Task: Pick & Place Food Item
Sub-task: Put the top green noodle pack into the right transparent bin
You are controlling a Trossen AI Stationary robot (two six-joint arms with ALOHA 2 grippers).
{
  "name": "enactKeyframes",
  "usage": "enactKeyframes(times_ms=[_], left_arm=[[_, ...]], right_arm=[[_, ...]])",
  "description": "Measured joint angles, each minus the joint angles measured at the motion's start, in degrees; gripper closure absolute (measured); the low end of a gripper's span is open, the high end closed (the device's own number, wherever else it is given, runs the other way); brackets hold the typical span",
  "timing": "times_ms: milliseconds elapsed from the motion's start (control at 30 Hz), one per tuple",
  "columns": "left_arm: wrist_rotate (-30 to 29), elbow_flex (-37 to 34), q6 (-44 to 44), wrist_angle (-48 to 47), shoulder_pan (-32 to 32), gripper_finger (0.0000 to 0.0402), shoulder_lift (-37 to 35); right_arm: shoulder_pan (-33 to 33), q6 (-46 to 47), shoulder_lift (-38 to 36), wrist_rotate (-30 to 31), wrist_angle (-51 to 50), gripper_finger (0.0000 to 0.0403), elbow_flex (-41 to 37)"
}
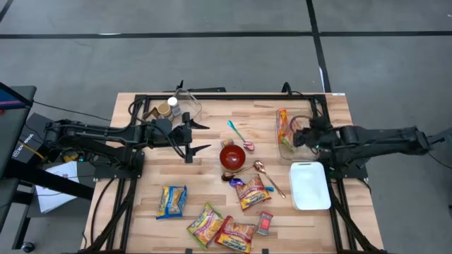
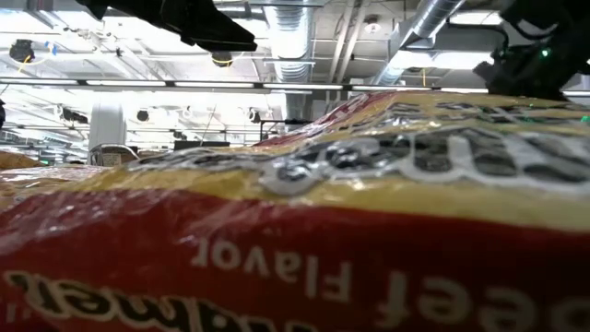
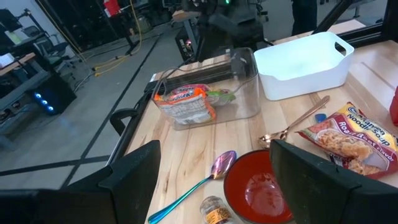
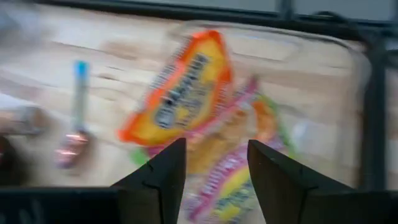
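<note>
Table: pale wood, black frame, both arms reaching in from the sides.

Clear bin, far right of the table: held orange and yellow noodle packs, lying tilted against one another. In the right wrist view the packs were blurred; print could not be read.

Right gripper: stood over the clear bin, fingers apart with nothing between them, the packs lying just beyond the tips.

Left gripper: hung over the table left of centre, fingers spread wide, holding nothing.

White tub: just on the near side of the clear bin, at the right edge.

Red bowl: centre of the table, upright, just right of the left gripper.

Teal-handled spoon: beyond the bowl, lying aslant.

Copper spoon: between the bowl and the white tub.

Loose packs: one near the bowl on its near side, a blue and yellow one further left, two more along the near edge. A small red packet lay beside them.

Jars: grouped at the far left, possibly inside a second clear container; the view was too small to be certain.

Low view: mostly filled by one pack lying close to the lens.
</note>
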Motion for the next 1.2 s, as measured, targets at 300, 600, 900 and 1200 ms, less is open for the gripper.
enactKeyframes(times_ms=[300, 600, 900, 1200], left_arm=[[0.00, 0.00, -0.17, -0.02, 0.02, 0.0105, 0.00], [1.04, 0.00, -0.20, -0.04, 0.02, 0.0105, 0.00], [1.20, 0.00, -0.22, -0.07, 0.02, 0.0105, 0.02], [1.38, 0.00, -0.20, -0.04, 0.00, 0.0105, 0.02]], right_arm=[[-15.49, -10.72, 0.44, -17.73, 4.64, 0.0240, 1.56], [-28.36, -19.77, 10.08, -28.72, 7.85, 0.0242, 1.54], [-33.06, -25.31, 16.63, -32.43, 12.06, 0.0242, 1.56], [-35.46, -27.79, 21.12, -34.01, 13.44, 0.0256, 1.56]])
